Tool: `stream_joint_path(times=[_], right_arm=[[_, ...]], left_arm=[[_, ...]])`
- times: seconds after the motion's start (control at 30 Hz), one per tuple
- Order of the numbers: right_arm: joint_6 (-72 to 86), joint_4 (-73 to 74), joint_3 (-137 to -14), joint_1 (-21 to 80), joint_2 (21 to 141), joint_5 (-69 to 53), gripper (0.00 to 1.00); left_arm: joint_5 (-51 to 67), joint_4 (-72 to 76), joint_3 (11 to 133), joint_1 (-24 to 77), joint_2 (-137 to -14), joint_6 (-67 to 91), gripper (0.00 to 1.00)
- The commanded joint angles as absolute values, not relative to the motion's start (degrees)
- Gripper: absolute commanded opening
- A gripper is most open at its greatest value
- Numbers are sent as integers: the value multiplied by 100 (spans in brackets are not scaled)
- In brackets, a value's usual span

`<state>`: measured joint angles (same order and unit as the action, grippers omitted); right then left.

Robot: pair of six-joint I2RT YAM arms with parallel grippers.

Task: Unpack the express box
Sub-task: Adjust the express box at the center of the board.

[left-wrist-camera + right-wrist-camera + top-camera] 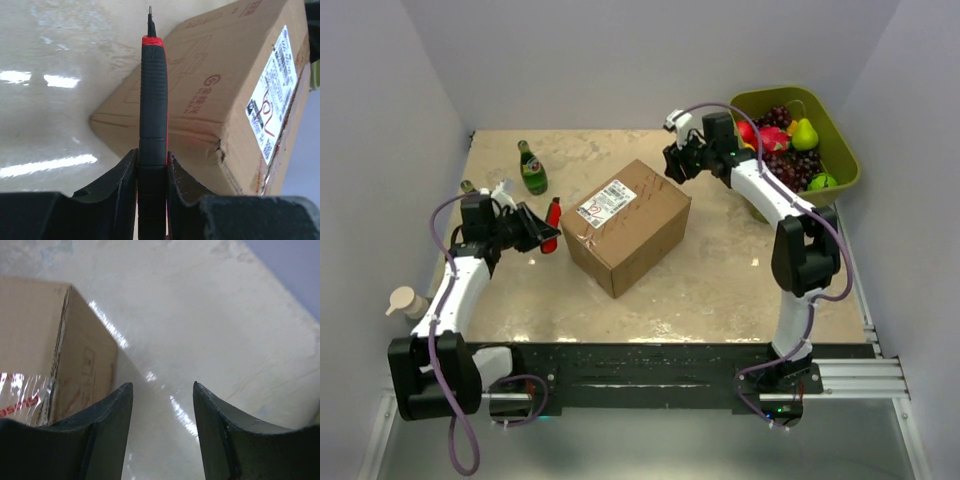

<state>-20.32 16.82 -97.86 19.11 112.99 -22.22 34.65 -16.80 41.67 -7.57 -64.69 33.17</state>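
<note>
The express box [626, 225] is a closed brown carton with a white label [606, 203] on top, in the middle of the table. My left gripper [538, 232] is shut on a red and black utility knife [552, 225] just left of the box. In the left wrist view the knife [152, 95] points its blade tip past the box [225, 95]. My right gripper [674, 162] is open and empty, above the table just beyond the box's far right corner. The box corner shows in the right wrist view [50, 350].
A green glass bottle [531, 168] stands at the back left. An olive-green tub [840, 140] of fruit stands at the back right. A small bottle top [467, 186] shows behind the left arm. A beige cup-like object [404, 300] sits off the table's left edge.
</note>
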Motion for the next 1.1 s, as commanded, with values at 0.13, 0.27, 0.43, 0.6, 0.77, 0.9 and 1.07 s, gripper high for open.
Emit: stream_joint_path(times=[0.13,0.27,0.43,0.6,0.77,0.9,1.07], right_arm=[[-1565,1828,-8291,2346,9793,-2522,54],[-1441,2021,-7551,2540,8924,-2453,55],[-1669,2074,-7014,2540,8560,-1979,57],[-1845,2039,-7303,2338,8832,-1777,59],[-1846,2574,-8286,1671,9078,-1547,59],[-2100,2612,-9175,1564,9053,-1572,57],[-2759,2837,-9588,2650,8999,-2292,55]], left_arm=[[3753,25,4570,95,-7206,4245,0],[3928,474,4807,132,-7926,4534,0],[4113,581,5176,132,-8428,4597,0],[4157,493,5115,71,-8367,4456,0],[3903,-394,5308,-595,-7946,3800,0],[3955,-1325,5659,-1177,-7489,2780,0],[4947,-2756,6035,-1362,-7189,1682,0]])
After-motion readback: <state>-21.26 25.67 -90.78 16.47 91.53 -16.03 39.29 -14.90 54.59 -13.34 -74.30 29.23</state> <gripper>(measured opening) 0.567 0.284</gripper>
